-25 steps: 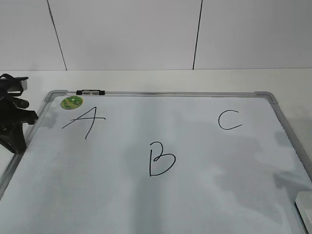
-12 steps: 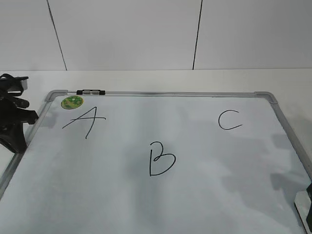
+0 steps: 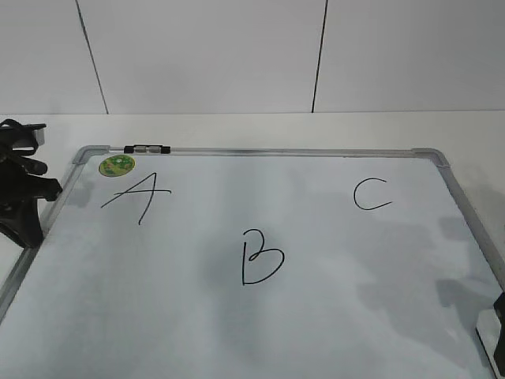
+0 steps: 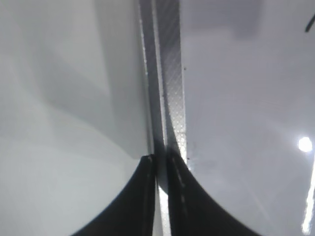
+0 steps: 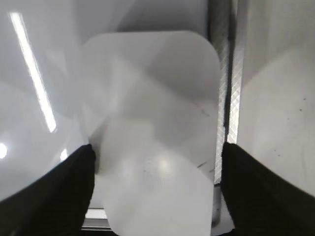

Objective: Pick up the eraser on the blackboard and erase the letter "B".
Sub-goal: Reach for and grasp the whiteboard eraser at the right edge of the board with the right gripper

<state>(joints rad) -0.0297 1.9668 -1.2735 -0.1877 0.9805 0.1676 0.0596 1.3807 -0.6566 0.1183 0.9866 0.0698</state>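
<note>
— Since a second ago, has anything moved?

— Only at the lower right edge of the exterior view: a dark part of the right arm now shows beside the eraser (image 3: 491, 338), where earlier just the white block was seen. The left arm has barely shifted.

— How do the pincers stand?

— In the right wrist view the right gripper (image 5: 155, 164) is spread wide, one black finger on each side of the eraser (image 5: 152, 132). The white block lies between them at the blackboard's corner, close to the grey frame strip; whether the fingers touch it cannot be told. The left gripper (image 4: 161, 162) is pressed together, holding nothing, poised over the board's left frame edge.

— And around them?

— The blackboard (image 3: 442, 170) lies flat on a white table (image 3: 237, 130), a white panelled wall behind. The letter "B" (image 3: 260, 257) sits mid-board, unwiped, well apart from the eraser. A slanted "A" (image 3: 136, 194) is upper left below a green sticker (image 3: 116, 165), a "C" (image 3: 371, 194) upper right, and a small clip (image 3: 147, 148) rides the top frame.
</note>
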